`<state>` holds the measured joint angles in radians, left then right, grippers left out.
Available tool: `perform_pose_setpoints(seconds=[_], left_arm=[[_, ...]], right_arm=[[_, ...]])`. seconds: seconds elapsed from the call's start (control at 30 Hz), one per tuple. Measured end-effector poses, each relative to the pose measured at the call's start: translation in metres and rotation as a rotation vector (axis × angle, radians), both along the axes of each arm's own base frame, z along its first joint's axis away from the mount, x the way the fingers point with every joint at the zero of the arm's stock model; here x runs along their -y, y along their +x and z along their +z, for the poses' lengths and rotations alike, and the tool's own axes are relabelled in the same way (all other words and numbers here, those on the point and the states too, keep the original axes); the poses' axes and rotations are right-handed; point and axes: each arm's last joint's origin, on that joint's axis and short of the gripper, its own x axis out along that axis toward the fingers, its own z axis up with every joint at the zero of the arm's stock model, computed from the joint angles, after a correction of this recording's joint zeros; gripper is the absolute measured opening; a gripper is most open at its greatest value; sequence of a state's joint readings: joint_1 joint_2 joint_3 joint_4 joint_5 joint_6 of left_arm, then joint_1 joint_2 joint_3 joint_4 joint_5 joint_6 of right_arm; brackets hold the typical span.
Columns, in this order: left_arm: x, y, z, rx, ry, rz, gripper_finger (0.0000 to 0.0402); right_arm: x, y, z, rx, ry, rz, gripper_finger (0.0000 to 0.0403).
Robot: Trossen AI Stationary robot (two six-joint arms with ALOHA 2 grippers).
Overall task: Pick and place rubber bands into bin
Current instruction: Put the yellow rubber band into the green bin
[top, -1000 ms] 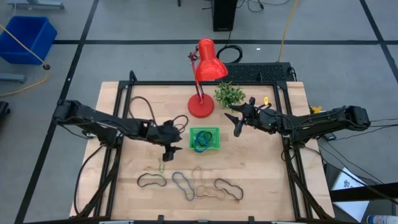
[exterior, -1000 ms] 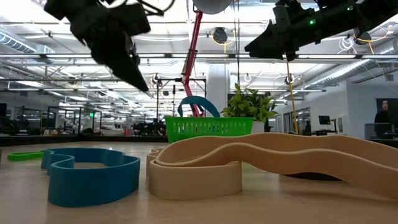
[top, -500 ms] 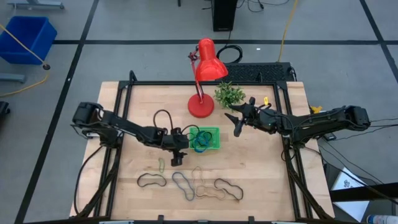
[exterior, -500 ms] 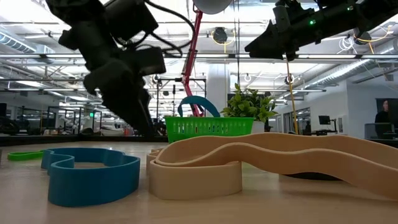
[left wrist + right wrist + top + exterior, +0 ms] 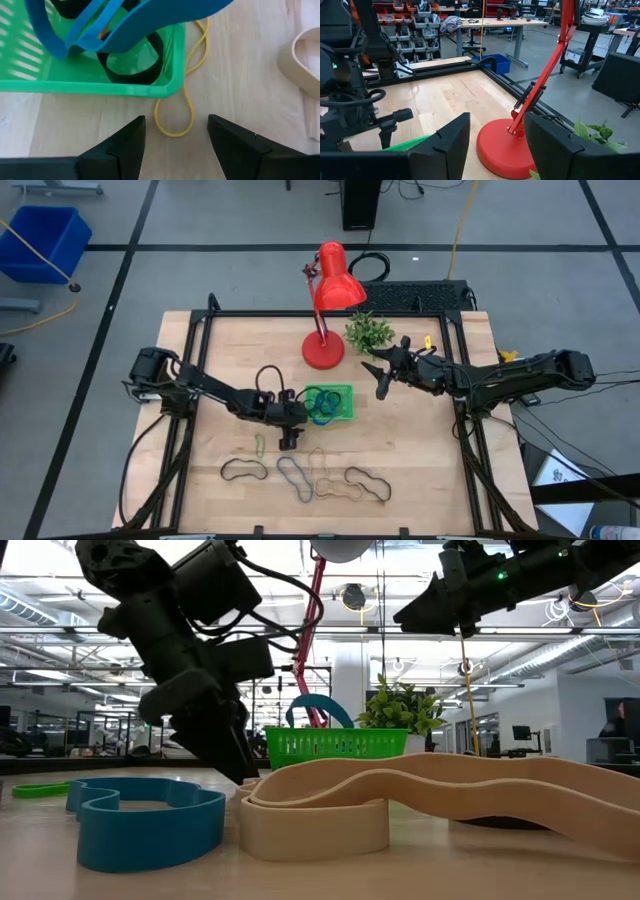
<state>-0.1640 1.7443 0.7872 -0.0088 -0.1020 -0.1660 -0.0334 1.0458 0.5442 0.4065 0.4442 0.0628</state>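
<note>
Now I have the left gripper [image 5: 289,442] low over the table at the bin's [image 5: 348,411] near-left corner, fingers apart and empty, straddling a thin yellow rubber band [image 5: 175,120] lying on the wood against the bin wall. The bin holds blue and black bands. More rubber bands [image 5: 305,476] lie nearer. The right gripper [image 5: 381,392] hovers right of the bin, fingers apart.

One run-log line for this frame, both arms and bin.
left gripper: open, low over thin yellow rubber band beside small green plastic bin | right gripper: open, raised, waiting | bin: holds blue and black bands
</note>
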Motion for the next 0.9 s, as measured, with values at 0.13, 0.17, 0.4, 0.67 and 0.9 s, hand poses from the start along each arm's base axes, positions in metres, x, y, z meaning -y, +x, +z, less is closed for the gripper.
perform_pose_setpoints(seconds=[0.13, 0.17, 0.4, 0.67, 0.9], left_arm=[[0.0005, -0.0002, -0.0003, -0.005, -0.017, -0.012, 0.0190], [0.0006, -0.0003, -0.0004, -0.006, -0.018, -0.013, 0.0178], [0.0006, -0.0005, -0.0008, -0.008, -0.013, 0.013, 0.0096], [0.0003, -0.0007, -0.0010, -0.011, -0.012, 0.014, 0.0014], [0.0001, -0.0032, 0.0039, -0.014, -0.039, 0.004, 0.0004]], right_arm=[[0.0000, 0.0000, 0.0000, 0.000, 0.000, 0.000, 0.0180], [-0.0001, 0.0000, 0.0000, 0.000, 0.000, 0.001, 0.0180], [0.0000, 0.0000, -0.0001, 0.000, 0.000, 0.000, 0.0180], [0.0000, 0.0000, 0.0000, 0.001, 0.002, 0.000, 0.0180], [-0.0001, 0.0000, 0.0000, 0.001, 0.002, 0.000, 0.0180]])
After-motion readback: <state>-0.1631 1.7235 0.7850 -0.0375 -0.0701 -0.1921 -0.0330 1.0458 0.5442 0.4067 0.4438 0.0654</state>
